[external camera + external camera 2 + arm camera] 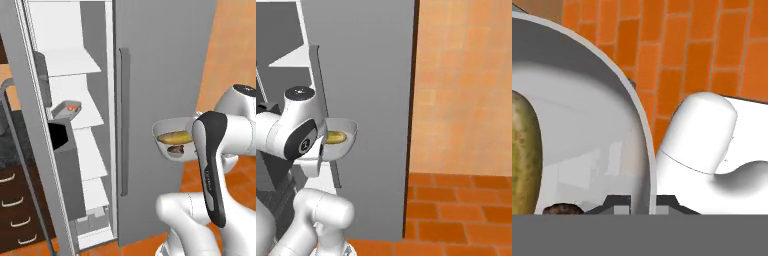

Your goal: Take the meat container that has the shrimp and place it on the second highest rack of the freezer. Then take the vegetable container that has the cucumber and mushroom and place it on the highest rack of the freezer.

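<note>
An orange brick floor [456,210] and tiled wall frame a simulated kitchen. The gripper [643,202] clamps its fingers on either side of the rim of the vegetable container [170,131] — held in the air in front of the freezer [160,60] door, cucumber [175,136] and mushroom [175,149] inside. Beyond, on a white shelf in the open compartment, the meat container [64,110] sits with the shrimp [73,107].

Vegetable container [167,131]: right portion hidden behind the arm at centre right of the left base view. Hand view: cucumber [523,155] cut by the left edge; mushroom [559,208] cut off at bottom. Gripper [638,204]: fingers in contact with the container's rim.
</note>
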